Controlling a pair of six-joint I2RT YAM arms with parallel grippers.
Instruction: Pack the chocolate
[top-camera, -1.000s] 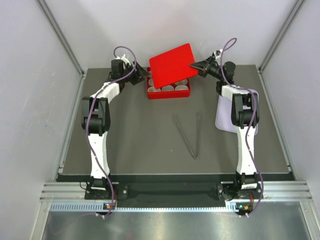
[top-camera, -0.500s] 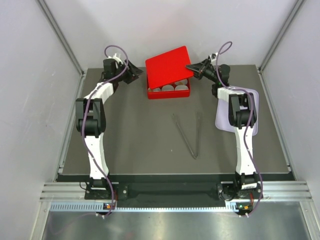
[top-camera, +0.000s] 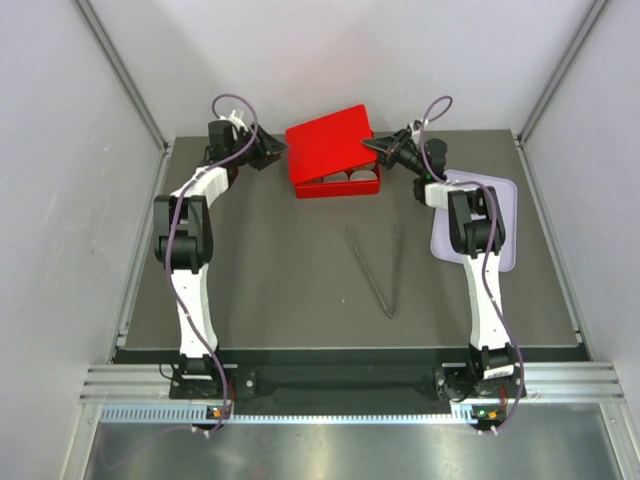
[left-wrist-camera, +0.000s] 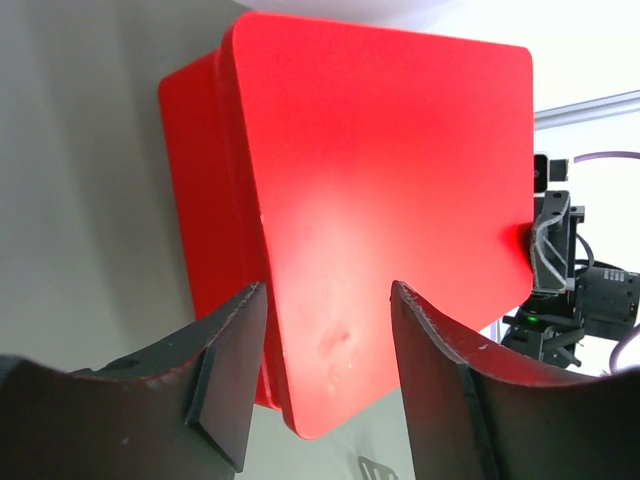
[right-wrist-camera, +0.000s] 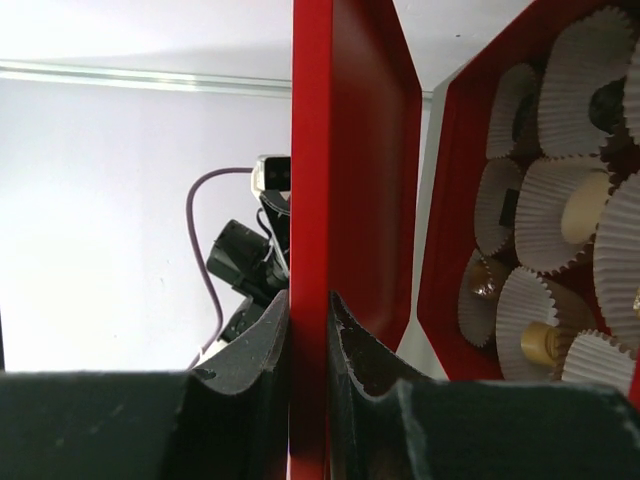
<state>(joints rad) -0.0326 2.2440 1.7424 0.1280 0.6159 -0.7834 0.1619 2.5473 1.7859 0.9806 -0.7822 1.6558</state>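
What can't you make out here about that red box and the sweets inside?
- Top view: the red lid covers most of the red box; its contents are too small to tell.
- Left wrist view: the lid blocks the box's inside entirely.
- Right wrist view: the picture edge cuts off the paper cups and chocolates, so their count is unknown.

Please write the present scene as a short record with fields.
container: red box, partly covered
cover: lid, tilted above the box
contents: chocolates in white paper cups
left gripper: open, beside the box
right gripper: shut on the lid's edge
elsewhere: tongs; lavender mat under the right arm
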